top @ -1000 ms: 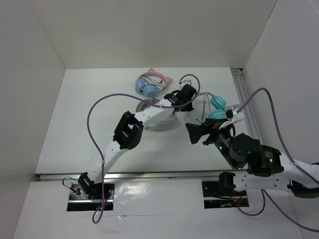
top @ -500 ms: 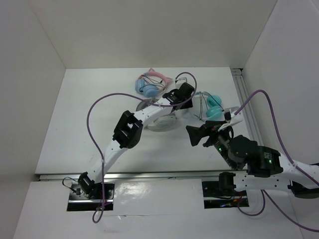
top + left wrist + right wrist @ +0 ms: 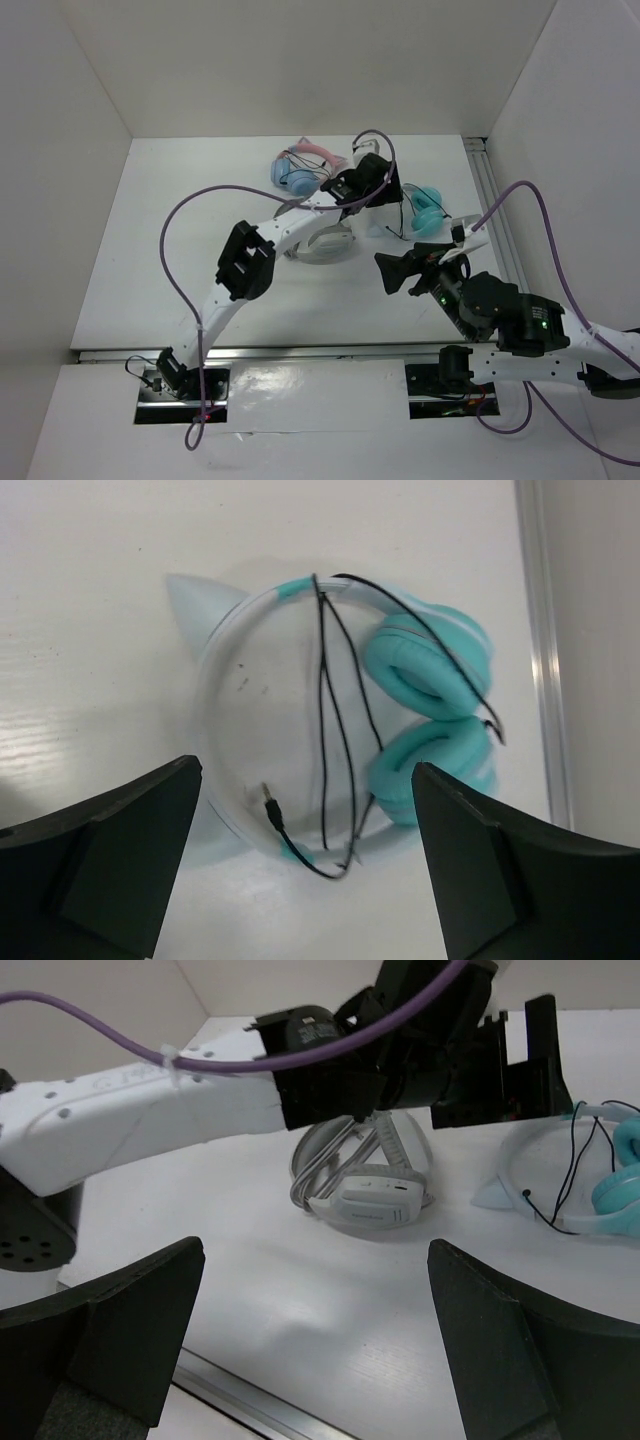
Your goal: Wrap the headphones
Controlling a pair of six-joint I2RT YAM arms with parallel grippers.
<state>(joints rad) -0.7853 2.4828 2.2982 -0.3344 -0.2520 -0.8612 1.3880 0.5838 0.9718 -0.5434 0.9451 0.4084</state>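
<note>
- The headphones (image 3: 427, 210) lay flat on the table (image 3: 150, 250) at its far right, close beside the metal rail (image 3: 490, 190) along that edge.
- In the left wrist view, their two teal ear cups (image 3: 430, 705) sat side by side and touching on the rail side. The pale translucent headband (image 3: 212, 680) curved away from them, with one cat-ear point (image 3: 195, 600) sticking outward.
- The thin black cable (image 3: 328, 680) ran in loose strands across the inside of the headband. Its plug (image 3: 266, 796) rested on the table within the ring.
- The left gripper (image 3: 305, 770) hung above the headphones with its fingers spread wide, holding nothing. From the top camera, it hid part of the headband.
- The right gripper (image 3: 386, 272) hovered nearer the table's front edge, well apart from the headphones. Its fingers were also spread and empty, and it pointed toward the middle of the table.
- A grey-and-white pair (image 3: 365, 1188) lay just left of the headphones, under the left arm (image 3: 290, 230), which covered most of it from above.
- A pink-banded pair with blue cups (image 3: 303, 168) sat near the back wall, beside the left arm's wrist.
- From the right wrist camera, the left arm's black wrist housing (image 3: 430, 1060) filled the space above the grey-and-white pair. Most of the headband and parts of both cups of the headphones showed, at the right edge.
- A purple cable (image 3: 175, 240) looped off the left arm above the table.
</note>
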